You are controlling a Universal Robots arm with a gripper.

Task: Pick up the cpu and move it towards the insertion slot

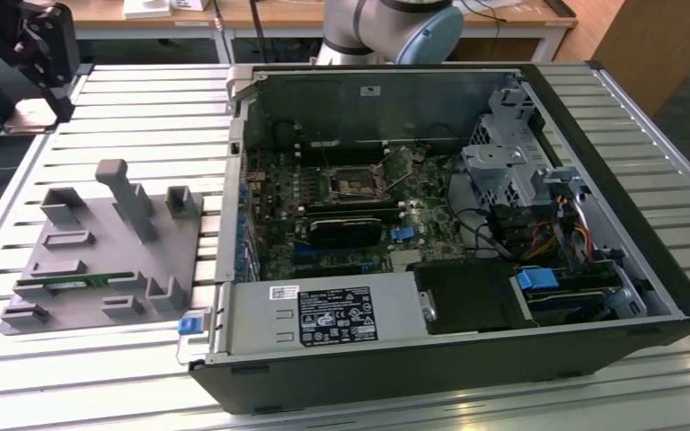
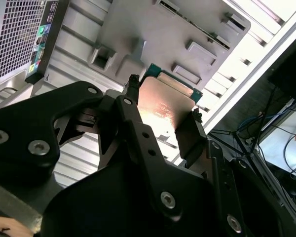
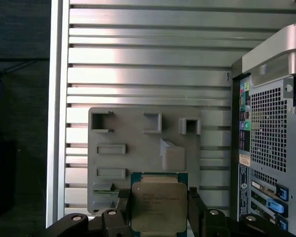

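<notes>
CPU (image 3: pixel 158 205) gripped, slot well apart

The hand (image 3: pixel 158 197) is clenched on the CPU, one finger at each opposite edge, over the counter (image 3: pixel 138 49) near the grey tray (image 3: pixel 138 123). The insertion slot (image 1: pixel 355 184) lies inside the open case (image 1: pixel 465 377), toward the exterior view's right.

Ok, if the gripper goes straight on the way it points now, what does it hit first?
The gripper, shut on the cpu, points at the grey tray, so likely that; depth is unclear.
</notes>
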